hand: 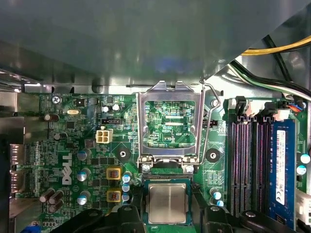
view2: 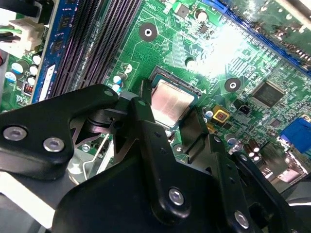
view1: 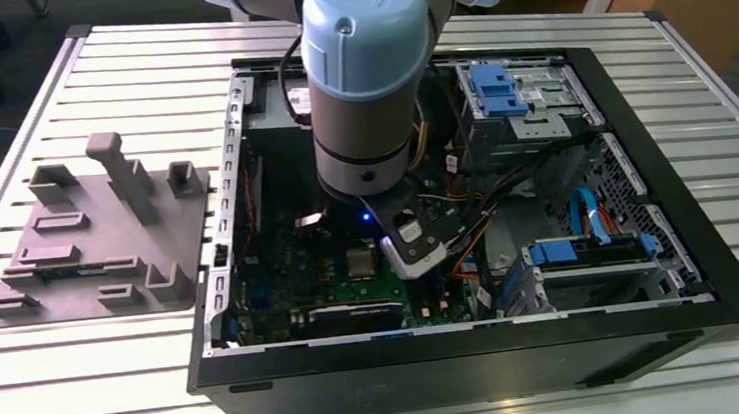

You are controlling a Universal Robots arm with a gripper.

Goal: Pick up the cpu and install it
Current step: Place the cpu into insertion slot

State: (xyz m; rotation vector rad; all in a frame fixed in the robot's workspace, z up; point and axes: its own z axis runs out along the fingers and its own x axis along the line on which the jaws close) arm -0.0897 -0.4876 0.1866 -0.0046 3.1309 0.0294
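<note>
Slatted table (view1: pixel 78 393) bears an open computer case (view1: pixel 491 367), grey tray (view1: pixel 183 223) at its nine o'clock; the cpu chip (view2: pixel 174 99) is held flat at its socket (view2: pixel 170 76), hand (view2: pixel 169 108) closed on its edges, apparently to seat it squarely beside the raised clamp frame (hand: pixel 168 87)

A metal table (view1: pixel 78 393) of long ribbed slats carries two things. An open black computer case (view1: pixel 491 372) lies on its side across the middle and the exterior view's right, its near wall close to the table's near edge. Just beside it, on the exterior view's left, lies a flat gray tray (view1: pixel 91 241) with upright holders.
</note>
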